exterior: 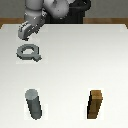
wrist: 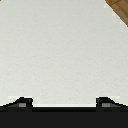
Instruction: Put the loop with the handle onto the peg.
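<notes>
The loop with the handle (exterior: 28, 51) is a small flat grey ring that lies on the white table (exterior: 70, 60), its stubby handle pointing toward the exterior view's right and front. The peg (exterior: 33, 104) is an upright grey cylinder near the front, on the exterior view's left. My gripper (exterior: 25, 33) hangs above the table just behind the loop, apart from it, with its fingers spread and nothing between them. In the wrist view only the two fingertips (wrist: 21, 103) show, wide apart, over bare white table (wrist: 60, 50); the loop and the peg are out of that view.
A brown wooden square-sided block (exterior: 96, 105) stands upright near the front, on the exterior view's right. The table's far edge meets a wooden floor (wrist: 119, 10). The robot's base (exterior: 75, 10) is at the back.
</notes>
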